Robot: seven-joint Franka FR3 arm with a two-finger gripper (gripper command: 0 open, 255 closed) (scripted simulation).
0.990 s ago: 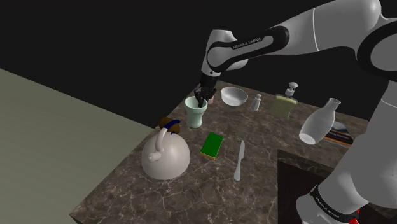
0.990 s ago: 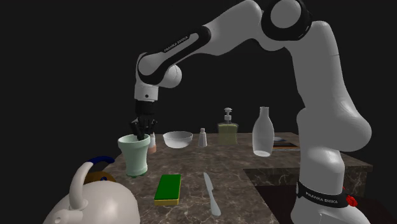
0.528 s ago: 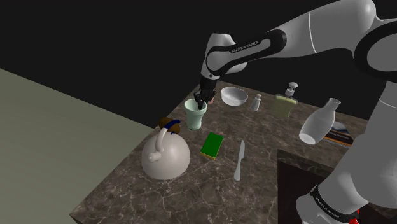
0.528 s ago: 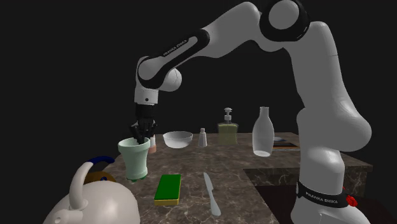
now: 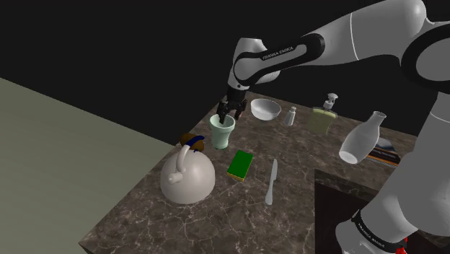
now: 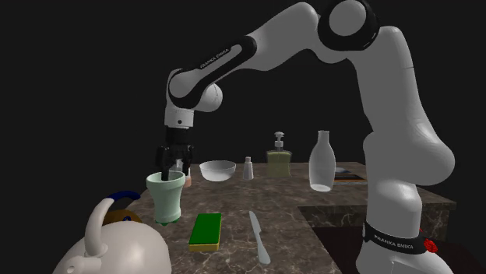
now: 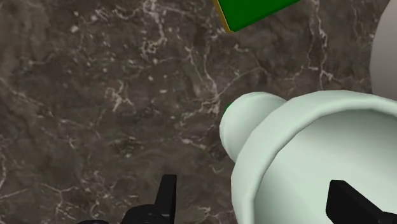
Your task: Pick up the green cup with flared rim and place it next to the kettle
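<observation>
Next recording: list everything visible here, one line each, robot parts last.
counter: one, dark veined stone, under everything
cup: one, pale green, below the gripper
kettle: one, off-white, beside the sponge
brown object: one, partly hidden behind the kettle
sponge: one, green, yellow edge, between kettle and knife
knife: one, pale grey, beside the sponge
bowl: one, white, behind the cup
shaker: one, white, beside the bowl
soap dispenser: one, olive, beside the shaker
bottle: one, white, past the dispenser
arm: one, white, dark joints, reaching over the counter
gripper: one, black, open, at the cup's rim
</observation>
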